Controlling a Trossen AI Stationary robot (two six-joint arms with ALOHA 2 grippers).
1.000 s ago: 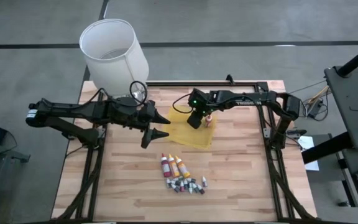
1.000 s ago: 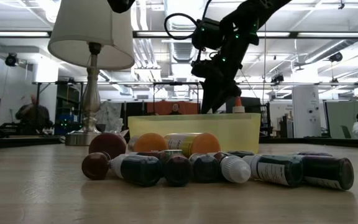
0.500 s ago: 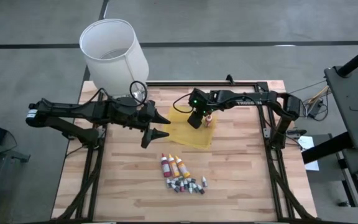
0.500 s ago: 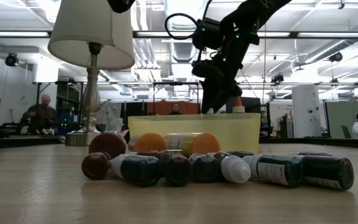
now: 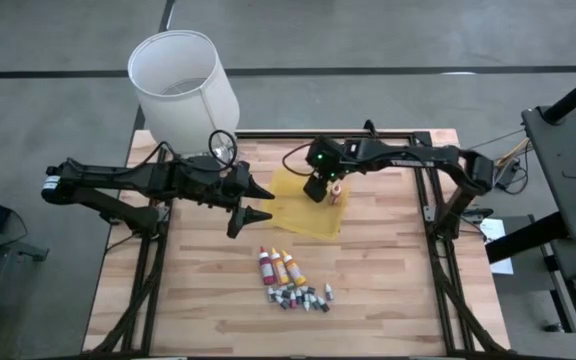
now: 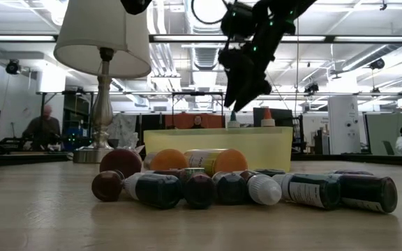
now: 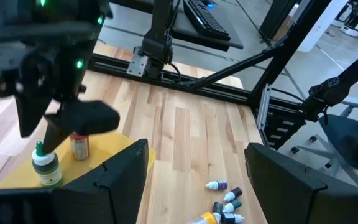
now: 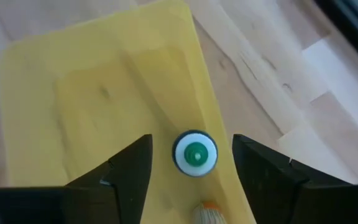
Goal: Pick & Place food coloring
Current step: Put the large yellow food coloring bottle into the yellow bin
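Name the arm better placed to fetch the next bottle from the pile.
Left, probably. The left gripper hangs open beside the tray, nearer the bottles. The right gripper is open over the green bottle standing in the tray.

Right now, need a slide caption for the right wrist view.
Open right gripper above green-capped bottle standing in yellow tray.

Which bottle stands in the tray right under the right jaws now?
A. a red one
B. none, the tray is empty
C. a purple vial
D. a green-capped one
D: the right wrist view looks straight down on a green-capped bottle standing upright in the yellow tray, between the open jaws of the right gripper, which hangs above without touching it.
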